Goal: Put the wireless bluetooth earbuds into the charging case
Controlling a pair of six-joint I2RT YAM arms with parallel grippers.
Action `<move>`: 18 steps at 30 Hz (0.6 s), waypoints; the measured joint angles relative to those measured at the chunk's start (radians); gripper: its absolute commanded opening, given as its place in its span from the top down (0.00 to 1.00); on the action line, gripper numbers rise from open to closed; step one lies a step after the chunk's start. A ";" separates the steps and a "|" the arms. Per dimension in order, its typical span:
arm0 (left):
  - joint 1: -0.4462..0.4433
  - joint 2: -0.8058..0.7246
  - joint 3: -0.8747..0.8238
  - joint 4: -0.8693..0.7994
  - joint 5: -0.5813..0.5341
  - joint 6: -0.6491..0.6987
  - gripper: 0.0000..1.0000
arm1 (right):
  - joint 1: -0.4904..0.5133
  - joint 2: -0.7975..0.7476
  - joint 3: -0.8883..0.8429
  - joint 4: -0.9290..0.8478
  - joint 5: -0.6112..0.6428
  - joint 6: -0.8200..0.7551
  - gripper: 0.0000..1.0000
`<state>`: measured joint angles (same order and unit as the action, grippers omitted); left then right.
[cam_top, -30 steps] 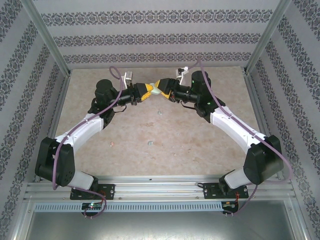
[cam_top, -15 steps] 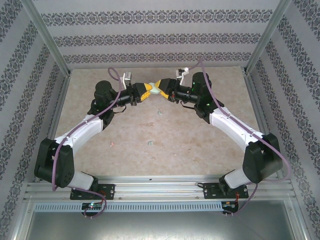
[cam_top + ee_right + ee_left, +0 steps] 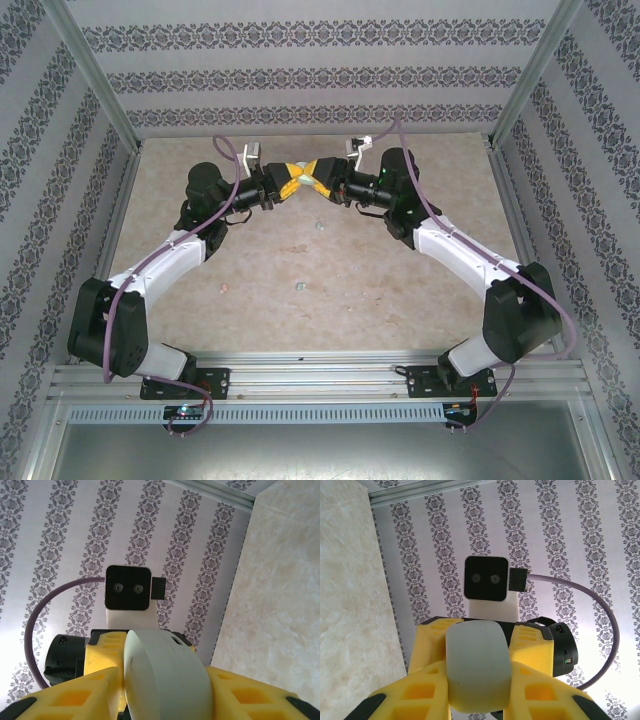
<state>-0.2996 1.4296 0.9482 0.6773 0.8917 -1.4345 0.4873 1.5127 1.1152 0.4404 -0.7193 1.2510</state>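
Since a second ago the right wrist has moved in slightly towards the left one. The mint case that showed between them from above is now partly covered, and the yellow fingers of the left gripper (image 3: 296, 181) and right gripper (image 3: 317, 181) cross in an X over the far middle of the table (image 3: 420, 290).

The left gripper is clamped tight on the charging case (image 3: 477, 665), with a finger (image 3: 422, 695) pressed to each flank. The right gripper has been narrowing, and its fingers (image 3: 100, 690) sit close on either side of the case's other end (whether they actually pinch it, I cannot tell).

The case is a smooth, pale mint-grey oval with rounded ends. In the right wrist view a fine seam runs along its edge.

Three tiny earbuds (image 3: 320, 226) lie loose on the table nearer the bases, well apart. That first one is just below the grippers, a second bud (image 3: 299, 286) is mid-table, and a pinkish bud (image 3: 224, 288) lies off to the left.
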 measured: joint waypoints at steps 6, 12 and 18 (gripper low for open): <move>0.002 -0.012 0.000 0.013 -0.005 -0.002 0.76 | -0.001 0.000 -0.006 0.046 -0.005 0.037 0.76; 0.018 -0.020 0.000 -0.010 0.045 0.133 0.45 | -0.010 -0.014 -0.027 0.065 -0.021 0.060 0.77; 0.060 -0.126 -0.028 -0.073 0.030 0.468 0.24 | -0.054 -0.076 -0.028 -0.020 -0.055 0.057 0.78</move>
<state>-0.2401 1.3033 0.9199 0.6044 0.9218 -0.9668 0.4332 1.4368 1.0870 0.4206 -0.7742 1.3079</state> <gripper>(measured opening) 0.731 0.276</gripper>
